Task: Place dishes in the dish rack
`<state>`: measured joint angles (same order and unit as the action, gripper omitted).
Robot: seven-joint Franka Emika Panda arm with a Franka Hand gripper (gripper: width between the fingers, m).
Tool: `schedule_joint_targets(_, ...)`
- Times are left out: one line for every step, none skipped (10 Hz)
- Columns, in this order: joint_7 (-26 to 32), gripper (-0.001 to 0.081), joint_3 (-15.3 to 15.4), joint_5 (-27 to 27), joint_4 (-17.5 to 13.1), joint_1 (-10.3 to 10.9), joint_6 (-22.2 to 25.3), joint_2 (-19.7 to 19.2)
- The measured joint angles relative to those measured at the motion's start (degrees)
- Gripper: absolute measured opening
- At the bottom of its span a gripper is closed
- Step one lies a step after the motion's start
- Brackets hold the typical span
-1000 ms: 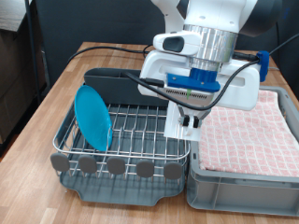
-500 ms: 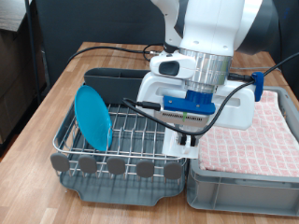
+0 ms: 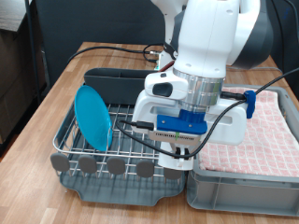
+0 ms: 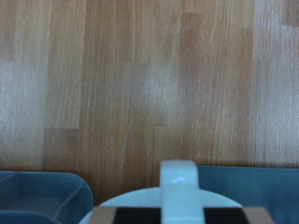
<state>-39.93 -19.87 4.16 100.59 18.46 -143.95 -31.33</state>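
My gripper [image 3: 179,152] hangs low over the right side of the dish rack [image 3: 70,140], mostly hidden by the hand. It is shut on the white mug [image 3: 171,161], which sits at wire-grid level near the rack's front right corner. In the wrist view the mug's handle and rim [image 4: 177,182] show at the gripper [image 4: 177,217], with dark finger pads [image 4: 131,217] on either side. The light-blue plate [image 3: 93,116] stands upright in the rack's left side. The wooden spoon's handle shows at the rack's back, beside the arm.
The tall grey cutlery box [image 3: 117,84] is at the rack's back. Round grey knobs [image 3: 116,166] line its front edge. A grey crate with pink checked cloth [image 3: 266,140] stands right of the rack. Black cables [image 3: 121,56] trail over the wooden table [image 3: 56,84].
The arm has come down and towards the exterior view's bottom with the mug, from above the rack's right side to grid level near its front right corner.
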Motion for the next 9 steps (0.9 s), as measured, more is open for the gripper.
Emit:
schedule_joint_targets(0.3,0.0072,0.4,0.3,-0.6,-0.5,0.0,-0.8)
schedule_joint_targets(0.6,0.0072,0.9,0.6,-1.3,-1.1,0.0,-1.5)
schedule_joint_targets(0.9,0.0072,1.5,1.0,-1.8,-1.7,-0.1,-2.0)
schedule_joint_targets(1.2,0.0072,1.8,1.3,-2.2,-2.2,-0.1,-2.5)
schedule_joint_targets(1.3,0.0072,2.2,1.5,-2.6,-2.6,-0.1,-2.9)
schedule_joint_targets(1.4,0.0072,2.6,1.6,-2.9,-3.1,-0.1,-3.2)
schedule_joint_targets(1.5,0.0072,2.9,1.7,-3.1,-3.4,-0.1,-3.4)
schedule_joint_targets(1.9,0.0093,3.4,1.8,-3.2,-3.8,0.1,-3.5)
schedule_joint_targets(2.3,0.0093,3.9,1.9,-3.4,-4.3,0.3,-4.0)
